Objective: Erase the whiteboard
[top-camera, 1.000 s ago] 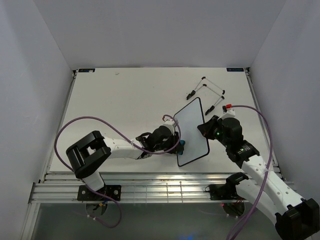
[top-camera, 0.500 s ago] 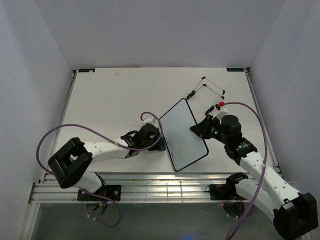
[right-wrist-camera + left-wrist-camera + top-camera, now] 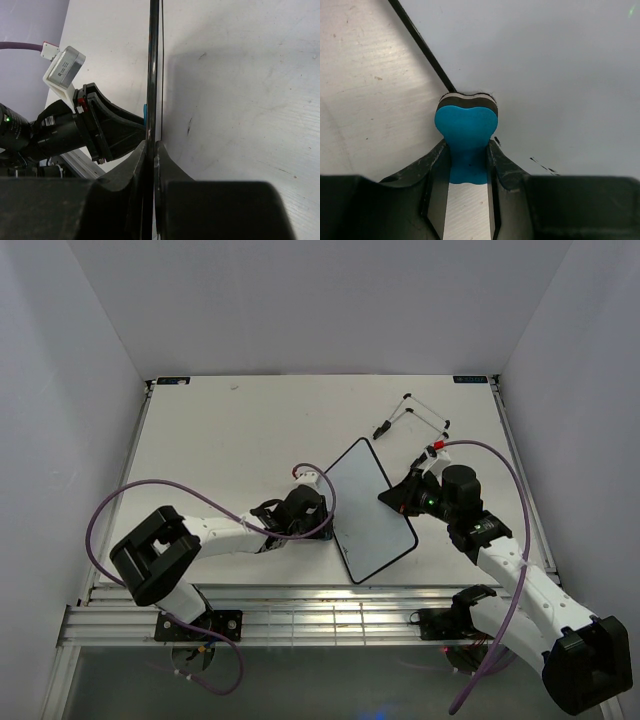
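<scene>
Left arm [image 3: 215, 532], right arm [image 3: 520, 575]: white shells, black joint housings, purple cable loops [image 3: 150, 482]. Left claw [image 3: 468, 150], right claw [image 3: 150, 150]: black. Green LED [image 3: 433, 504], right wrist.

Table [image 3: 230, 440]: white, scuffed, walled on 3 sides.
Wire stand [image 3: 428, 410]: white with black ends, lying on the far right part.
Whiteboard [image 3: 368, 508]: tilted, front middle; contact with the table unclear.

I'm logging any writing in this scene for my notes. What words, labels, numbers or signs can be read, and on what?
Nothing here reads as legible text.
Whiteboard, edge gripped by the right claw: a few black stroke remnants, no letters.
Blue eraser in the left claw: no print.
Blue stickers at both far corners: too small.
White sticker on the left arm: blurred.
</scene>
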{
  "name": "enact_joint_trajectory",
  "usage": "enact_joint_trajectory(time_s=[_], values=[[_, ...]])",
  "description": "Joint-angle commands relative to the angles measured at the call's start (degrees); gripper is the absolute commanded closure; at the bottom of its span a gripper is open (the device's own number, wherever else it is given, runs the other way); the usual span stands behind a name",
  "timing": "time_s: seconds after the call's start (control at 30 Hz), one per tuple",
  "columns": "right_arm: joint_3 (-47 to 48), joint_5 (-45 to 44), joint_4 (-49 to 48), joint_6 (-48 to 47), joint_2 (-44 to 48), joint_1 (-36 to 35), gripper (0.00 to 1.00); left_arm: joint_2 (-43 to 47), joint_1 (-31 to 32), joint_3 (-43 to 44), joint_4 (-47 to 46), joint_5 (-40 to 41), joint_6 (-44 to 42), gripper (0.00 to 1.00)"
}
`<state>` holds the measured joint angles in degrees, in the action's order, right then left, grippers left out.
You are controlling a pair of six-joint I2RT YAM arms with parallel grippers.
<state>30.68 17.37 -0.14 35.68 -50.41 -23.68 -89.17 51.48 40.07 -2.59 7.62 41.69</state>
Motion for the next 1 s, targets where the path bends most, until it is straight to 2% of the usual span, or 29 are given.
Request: enact_joint_trajectory(time_s=[0.0,0.13,0.27,0.53,0.73,0.97], values=[[3.9,6.2,-7.6,4.7,0.7,-0.2,0.92,2.6,0.0,-0.3,-5.6,-3.0,-2.5,1.0],[3.6,6.2,-8.3,7.4,0.4,-0.2,0.92,2.6,-0.1,1.8,-4.3,-2.1,-2.9,1.0],[3.3,5.0,-8.9,9.0,1.1,-0.2,0.92,-1.2,-0.1,3.3,-1.6,-1.7,-2.4,1.0],[1.6,11.9,-15.9,16.6,0.9,0.6,0.92,2.1,2.7,-0.4,-9.2,-1.9,-4.3,1.0],[2.1,10.8,-15.6,16.5,2.2,0.7,0.92,7.8,3.6,-1.6,-12.0,-2.2,-4.0,1.0],[2.4,9.7,-15.2,16.0,2.5,0.7,0.92,7.1,7.7,0.9,-12.2,-2.8,-4.4,1.0]])
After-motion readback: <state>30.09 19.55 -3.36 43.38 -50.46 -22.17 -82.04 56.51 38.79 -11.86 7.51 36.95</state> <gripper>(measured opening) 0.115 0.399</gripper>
